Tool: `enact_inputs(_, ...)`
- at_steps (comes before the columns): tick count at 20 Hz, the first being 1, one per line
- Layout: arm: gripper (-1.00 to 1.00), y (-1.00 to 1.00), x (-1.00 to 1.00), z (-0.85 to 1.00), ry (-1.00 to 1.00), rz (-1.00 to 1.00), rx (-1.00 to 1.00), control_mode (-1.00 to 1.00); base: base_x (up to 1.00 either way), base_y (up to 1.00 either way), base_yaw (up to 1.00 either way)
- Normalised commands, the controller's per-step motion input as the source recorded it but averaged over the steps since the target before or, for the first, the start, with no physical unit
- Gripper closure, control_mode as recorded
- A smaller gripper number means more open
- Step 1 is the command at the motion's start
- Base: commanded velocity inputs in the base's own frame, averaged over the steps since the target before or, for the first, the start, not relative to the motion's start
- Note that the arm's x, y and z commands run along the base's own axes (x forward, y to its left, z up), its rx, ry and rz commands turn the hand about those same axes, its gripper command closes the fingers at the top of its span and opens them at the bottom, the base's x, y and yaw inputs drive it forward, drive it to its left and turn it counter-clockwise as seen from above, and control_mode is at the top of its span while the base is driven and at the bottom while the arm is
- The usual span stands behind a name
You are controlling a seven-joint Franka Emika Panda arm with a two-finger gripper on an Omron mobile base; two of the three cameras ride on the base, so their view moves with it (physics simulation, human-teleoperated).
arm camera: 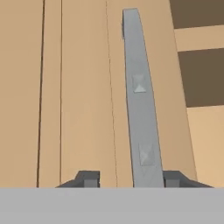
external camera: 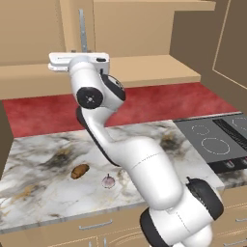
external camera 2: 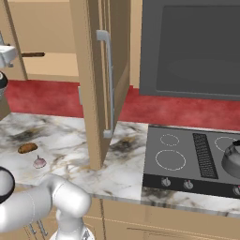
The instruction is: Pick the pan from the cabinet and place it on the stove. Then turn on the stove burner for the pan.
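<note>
Two-finger gripper (arm camera: 131, 178) was seen in the hand view with its dark fingertips (arm camera: 89, 178) set moderately apart. A long silver bar handle (arm camera: 141, 100) ran up between them, close against the right-hand tip and clear of the other. Whether the bar was clamped could not be told.

The handle was mounted on a flat tan panel door of the light tan wooden wall cabinet (external camera: 144, 67).

On the cabinet shelf, at its left end in the right base view, a straight dark brownish handle of the dark frying pan (external camera 2: 33, 55) was noted; the pan's round body was hidden.

The flat dark grey glass stove (external camera: 212, 135) was set at the right end of the marble counter (external camera: 48, 164). A small brown lump (external camera: 79, 171) and a pinkish bulb (external camera: 108, 181) were recorded near the counter's front edge.
</note>
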Motion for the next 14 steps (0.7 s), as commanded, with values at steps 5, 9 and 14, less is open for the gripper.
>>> enact_inputs(5,1.00,-0.34,0.01,-0.02,0.00,0.00,0.00,-1.00,0.00,0.00,0.00)
enact_inputs(9,1.00,-0.13,0.00,0.00,0.00,0.00,0.00,-1.00,0.00,0.00,0.00)
enact_inputs(14,1.00,-0.01,0.00,0.00,0.00,-0.02,0.00,-1.00,0.00,0.00,0.00)
